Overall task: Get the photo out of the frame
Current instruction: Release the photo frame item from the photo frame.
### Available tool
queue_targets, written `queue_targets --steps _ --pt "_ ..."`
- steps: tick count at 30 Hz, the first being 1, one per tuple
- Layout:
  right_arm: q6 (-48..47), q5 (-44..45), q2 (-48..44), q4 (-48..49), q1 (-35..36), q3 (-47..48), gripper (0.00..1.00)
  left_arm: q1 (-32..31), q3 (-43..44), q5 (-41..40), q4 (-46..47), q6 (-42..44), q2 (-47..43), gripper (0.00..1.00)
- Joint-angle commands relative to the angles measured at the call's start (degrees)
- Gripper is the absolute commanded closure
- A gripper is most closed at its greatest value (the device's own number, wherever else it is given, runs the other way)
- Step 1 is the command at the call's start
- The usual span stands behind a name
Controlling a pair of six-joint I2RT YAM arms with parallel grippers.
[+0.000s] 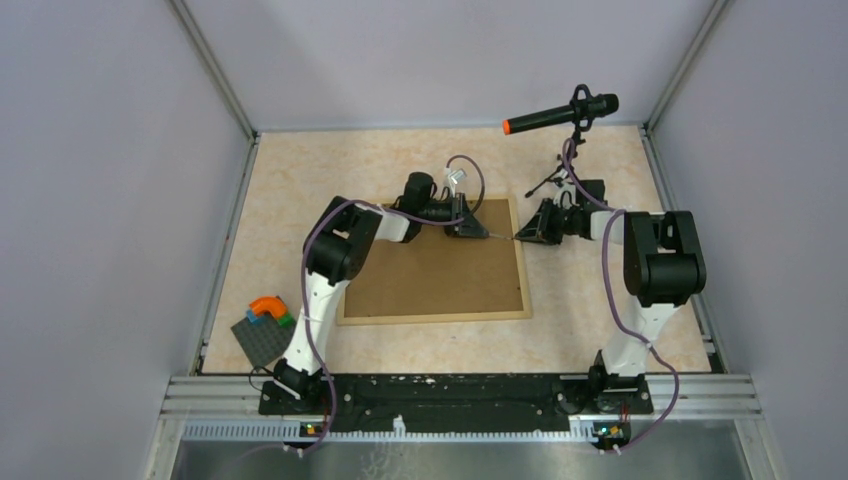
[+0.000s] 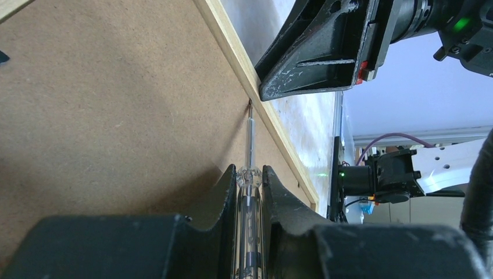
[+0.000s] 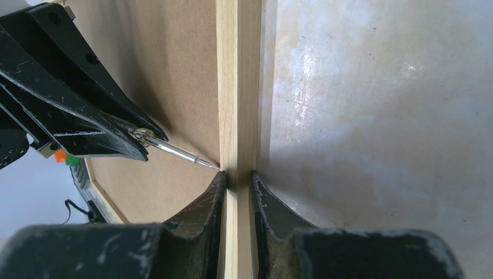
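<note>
Now, reaching toward each other, left gripper [image 2: 250,175] clamped on screwdriver [image 2: 250,136], right gripper [image 3: 238,181] clamped on frame [image 3: 237,87] edge.

The photo is out of sight: the frame [image 1: 435,315] lies back up and the board [image 1: 440,275] covers it. The screwdriver [image 2: 250,139] tip is lost in the dark seam between board and rail, and its clear handle runs off the bottom edge of the left wrist view. From above it is only a thin line. The left arm [image 1: 335,250] hides the frame's far left corner. In the right wrist view the rail is cut off top and bottom, and the right gripper [image 3: 238,177] has its fingers [image 3: 200,212] over the rail's sides low down. The mic stand [image 1: 572,150] has its foot partly behind the right arm [image 1: 660,255].
</note>
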Motion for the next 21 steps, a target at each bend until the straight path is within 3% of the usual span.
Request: queue_targets --steps 1,14,21 --pt "0.18 1.93 1.7 -0.47 2.8 -2.85 1.0 -5.33 0.47 -1.7 -3.26 3.13 -1.0 1.0" --pt "2.12 2.9 3.05 -0.69 2.81 -2.46 1.0 -9.99 2.26 -3.58 -2.25 3.27 -5.01 1.0" --pt "1.94 5.05 2.62 -1.9 2.73 -2.82 1.0 -6.29 -1.55 -10.31 -8.05 -0.01 -8.43 1.0"
